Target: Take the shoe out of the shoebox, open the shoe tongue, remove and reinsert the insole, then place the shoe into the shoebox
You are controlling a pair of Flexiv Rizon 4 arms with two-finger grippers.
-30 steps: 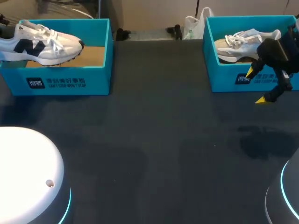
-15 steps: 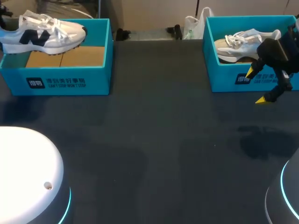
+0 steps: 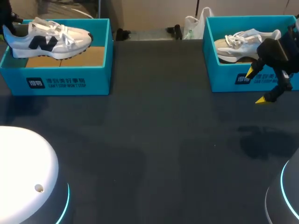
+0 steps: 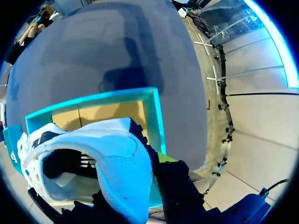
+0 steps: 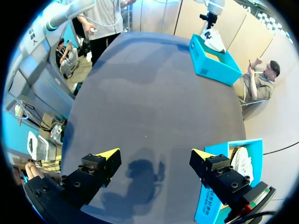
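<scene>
While held above shoebox (image 3: pixel 100 79), shoe (image 3: pixel 46 39) shifts (rightward)

Dark grey matte table (image 3: pixel 159 140)

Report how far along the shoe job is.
All but the boxing is finished. In hand: the left claw grips the white shoe by the heel, holding it above the left shoebox, so the boxing is underway. Left: boxing the shoe. The right claw hangs open in front of the right shoebox.
</scene>
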